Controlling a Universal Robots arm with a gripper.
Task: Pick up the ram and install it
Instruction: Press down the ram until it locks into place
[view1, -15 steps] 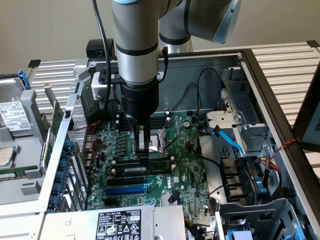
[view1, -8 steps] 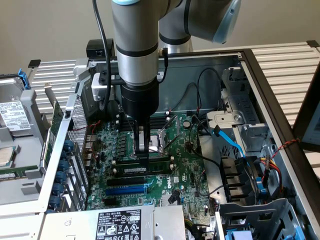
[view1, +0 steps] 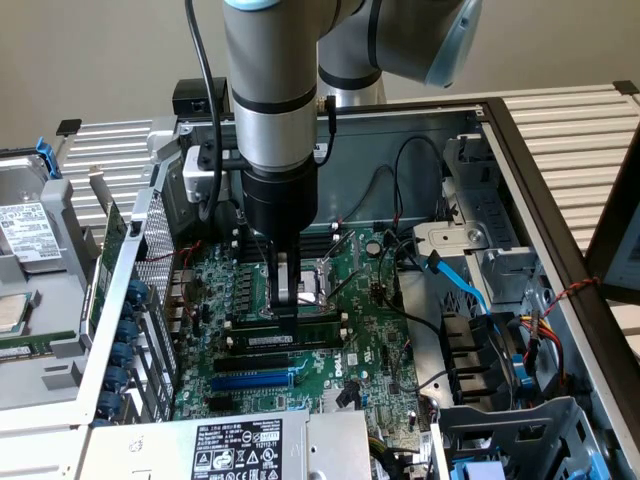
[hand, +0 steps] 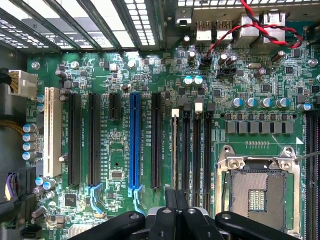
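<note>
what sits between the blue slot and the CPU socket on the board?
In the wrist view, a long black slot stands beside the blue slot, then a bank of narrow black slots with white end clips runs up to the CPU socket.

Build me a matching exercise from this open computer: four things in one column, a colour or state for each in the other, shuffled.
Things
1. the ram
2. twisted wire pair
3. processor socket
4. flat cable

Colour or state
A. light blue, running beside the metal drive bay
B. empty, its contacts bare inside a metal frame
C. green with a small white label, at the tip of the end effector
D. red and black

Pairs: 1-C, 2-D, 3-B, 4-A
</note>
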